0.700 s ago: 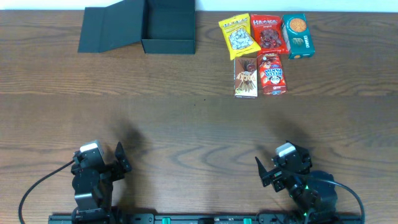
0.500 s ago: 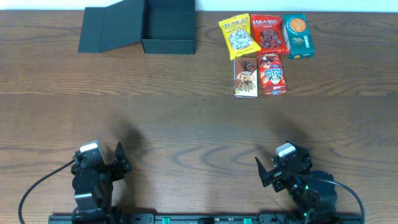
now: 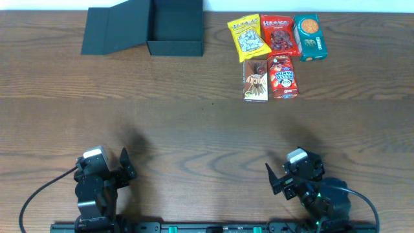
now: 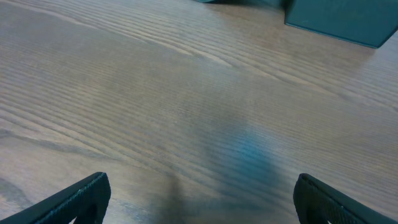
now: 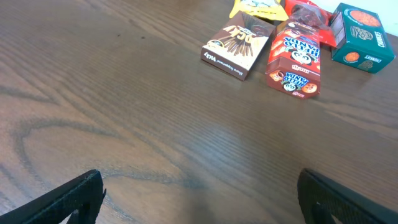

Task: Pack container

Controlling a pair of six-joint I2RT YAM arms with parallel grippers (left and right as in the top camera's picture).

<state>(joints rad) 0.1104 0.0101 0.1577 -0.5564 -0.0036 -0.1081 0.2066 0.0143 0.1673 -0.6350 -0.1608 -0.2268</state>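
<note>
Two arms folded low, left fingers splayed wide, right fingers likewise

**Open middle, obstacles along the far edge**

The table lies bare across its near and middle stretch. At far left stands the open container. At far right five snack packets sit tightly clustered, with a passable gap between the two groups.

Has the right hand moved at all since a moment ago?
No. The right hand stays parked near the front edge, directly below the red snack box, as before.
</note>
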